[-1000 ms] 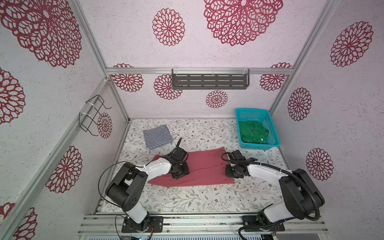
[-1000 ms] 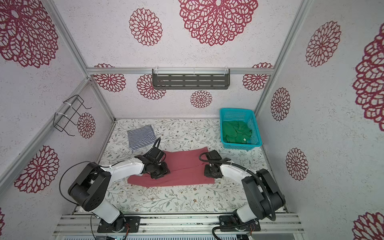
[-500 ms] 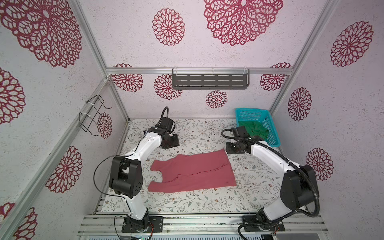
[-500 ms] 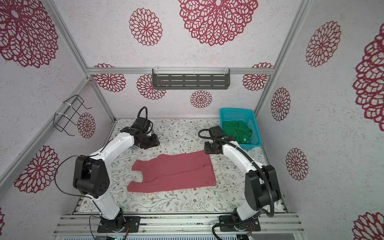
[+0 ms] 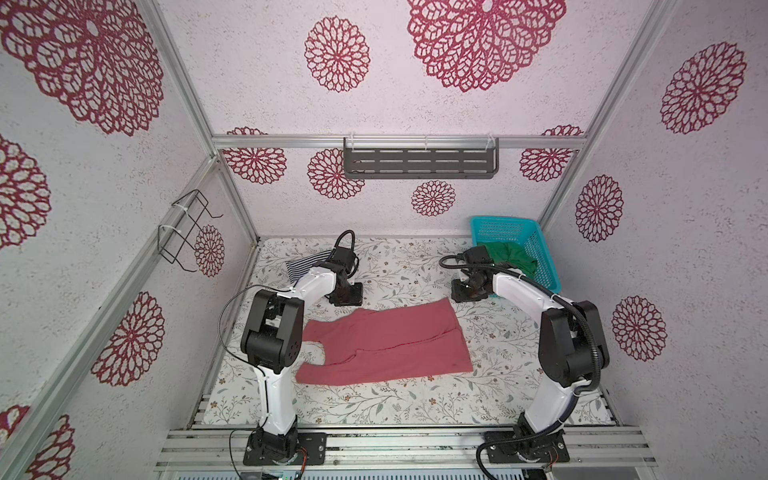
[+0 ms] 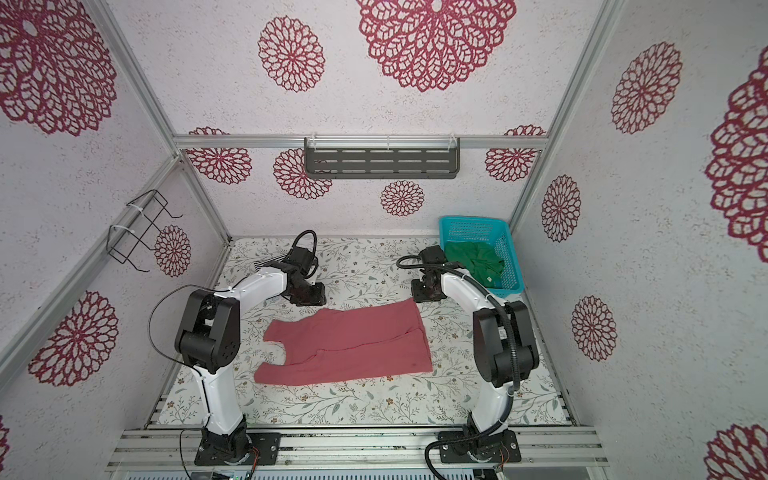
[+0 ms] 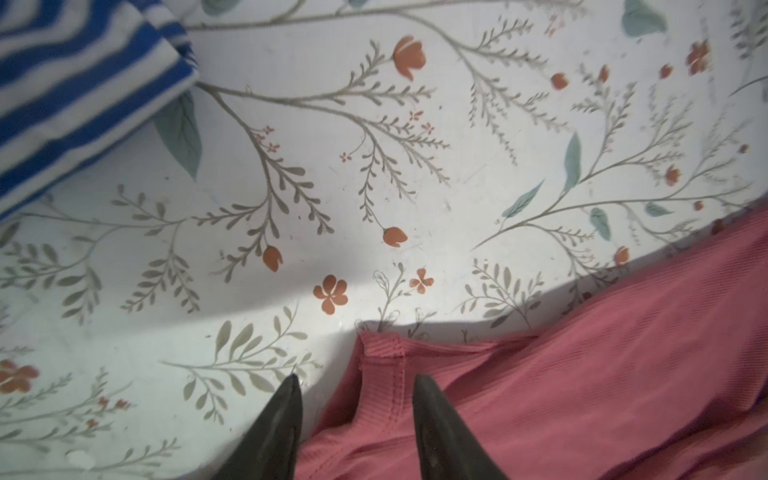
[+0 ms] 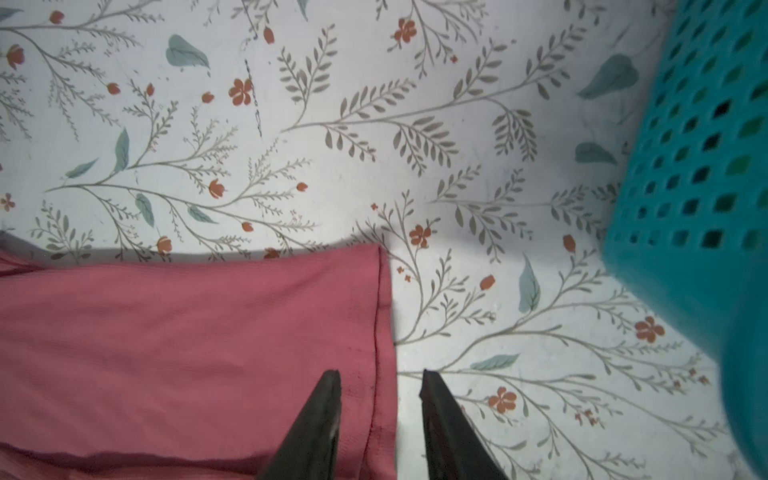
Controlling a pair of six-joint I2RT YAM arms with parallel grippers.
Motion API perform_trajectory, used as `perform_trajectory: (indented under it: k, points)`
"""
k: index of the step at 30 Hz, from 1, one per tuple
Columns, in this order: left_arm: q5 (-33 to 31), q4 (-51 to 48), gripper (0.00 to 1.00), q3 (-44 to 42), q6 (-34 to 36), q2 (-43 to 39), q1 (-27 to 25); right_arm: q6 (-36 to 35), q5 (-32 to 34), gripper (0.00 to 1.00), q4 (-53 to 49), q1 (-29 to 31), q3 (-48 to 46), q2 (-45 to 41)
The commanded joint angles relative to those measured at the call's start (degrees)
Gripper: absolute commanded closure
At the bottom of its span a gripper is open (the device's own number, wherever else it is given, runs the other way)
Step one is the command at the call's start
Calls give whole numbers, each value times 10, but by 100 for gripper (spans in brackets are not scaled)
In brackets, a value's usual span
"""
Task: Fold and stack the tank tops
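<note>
A: Fabric check on red-pink tank top (image 5: 386, 345): likely soft, light, limp. Lying flat mid-table. Where to grab?

B: Far corners: strap end (image 7: 382, 349) beneath left gripper (image 7: 355, 378), hem corner (image 8: 380, 270) beneath right gripper (image 8: 380, 374). Both spread apart, holding nothing. Striped top (image 5: 301, 266) folded far-left; green top (image 5: 509, 257) in basket (image 5: 503, 227).

— What are things resting on?
— A floral-print tabletop (image 5: 395, 399), white with leafy sprigs and small orange flowers.
— What lies on it?
— A dusty red-pink tank top (image 5: 386, 345) spread out mid-table, a navy-and-white striped tank top (image 5: 300, 269) far left, and a teal mesh basket (image 5: 498, 232) in the far right corner.
</note>
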Motion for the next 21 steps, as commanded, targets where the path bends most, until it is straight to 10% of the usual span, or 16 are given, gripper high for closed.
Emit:
perform_trajectory:
  k: [1, 15, 21]
  points:
    - [19, 14, 56, -4, 18, 16, -9, -25, -4, 63, 2, -1, 33, 25]
    - [0, -5, 98, 1, 3, 24, -16, -33, -20, 64, 8, 6, 76, 119]
    - [-18, -10, 100, 24, 11, 31, -14, -36, -3, 77, 5, 13, 95, 148]
